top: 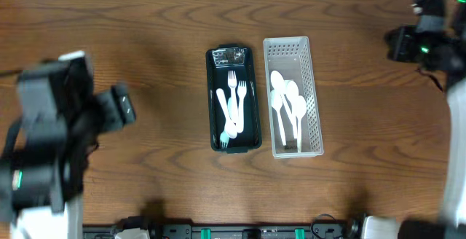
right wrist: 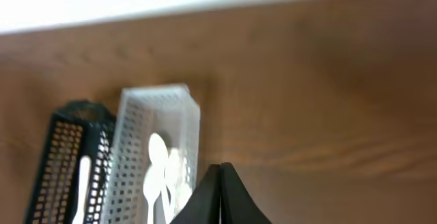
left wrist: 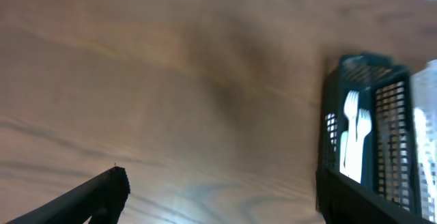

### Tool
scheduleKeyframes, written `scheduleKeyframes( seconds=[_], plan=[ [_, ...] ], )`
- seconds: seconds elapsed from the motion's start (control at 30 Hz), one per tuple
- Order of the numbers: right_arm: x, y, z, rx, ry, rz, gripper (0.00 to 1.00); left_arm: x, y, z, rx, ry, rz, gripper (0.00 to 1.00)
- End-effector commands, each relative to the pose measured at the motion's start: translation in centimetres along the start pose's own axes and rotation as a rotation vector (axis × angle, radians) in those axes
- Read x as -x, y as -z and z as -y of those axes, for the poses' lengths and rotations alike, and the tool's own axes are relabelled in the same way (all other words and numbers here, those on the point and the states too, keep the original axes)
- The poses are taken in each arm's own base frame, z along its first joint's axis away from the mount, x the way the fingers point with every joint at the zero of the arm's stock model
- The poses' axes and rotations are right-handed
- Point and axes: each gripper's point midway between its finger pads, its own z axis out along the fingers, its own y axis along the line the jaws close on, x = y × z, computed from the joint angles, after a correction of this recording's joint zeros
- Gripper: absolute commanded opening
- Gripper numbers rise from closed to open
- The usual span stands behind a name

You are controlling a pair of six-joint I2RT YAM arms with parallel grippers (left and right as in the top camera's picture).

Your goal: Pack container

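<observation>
Plastic forks and spoons are lying centre frame.
Likely light, slippery; pinch handles; left gripper is gaping wide, right gripper sitting closed, empty.

Brown wooden table, with perhaps a dark rail along its near edge.

Even, bright light fell from above on the overhead view: the grain of the wooden table read sharply, and the white spoons nearly washed into their white basket. The left arm was smeared and soft at the frame's edge — faint shadows lay along the bottom. The left wrist view was blurred in part, with a dim shadow patch on the wood and a fairly clear dark basket. The right wrist view was soft too — its top band blown out to white.
</observation>
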Motion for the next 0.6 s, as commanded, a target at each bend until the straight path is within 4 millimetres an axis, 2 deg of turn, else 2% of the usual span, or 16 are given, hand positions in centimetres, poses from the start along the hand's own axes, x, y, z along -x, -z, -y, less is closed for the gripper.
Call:
scheduleKeyframes(
  seconds=[0.0, 0.03, 0.07, 0.1, 0.2, 0.37, 0.57],
  plan=[
    [1.2, 4.8, -1.6, -0.04, 0.1, 0.107, 0.19, -0.1, 2.6, -1.3, 0.056, -0.039, 0.078, 0.93],
    [1.4, 6.4, -2.1, -0.056, 0.113, 0.141, 0.43, -0.3, 3.4, -1.8, 0.083, -0.037, 0.098, 0.96],
    [1.5, 7.9, -2.5, -0.073, 0.125, 0.172, 0.73, -0.6, 4.0, -2.3, 0.107, -0.035, 0.111, 1.0],
    [1.4, 9.4, -2.9, -0.089, 0.134, 0.2, 0.99, -0.9, 4.6, -2.7, 0.126, -0.033, 0.118, 0.98],
    [1.3, 13.0, -4.4, -0.096, 0.166, 0.281, 0.99, -1.9, 5.7, -3.1, 0.138, -0.032, 0.122, 0.98],
    [0.3, 17.0, -6.3, -0.101, 0.196, 0.358, 0.99, -3.1, 6.1, -3.3, 0.141, -0.035, 0.095, 0.98],
    [-2.1, 19.5, -7.4, -0.101, 0.198, 0.362, 0.99, -3.2, 6.1, -3.3, 0.141, -0.036, 0.091, 0.98]
  ],
)
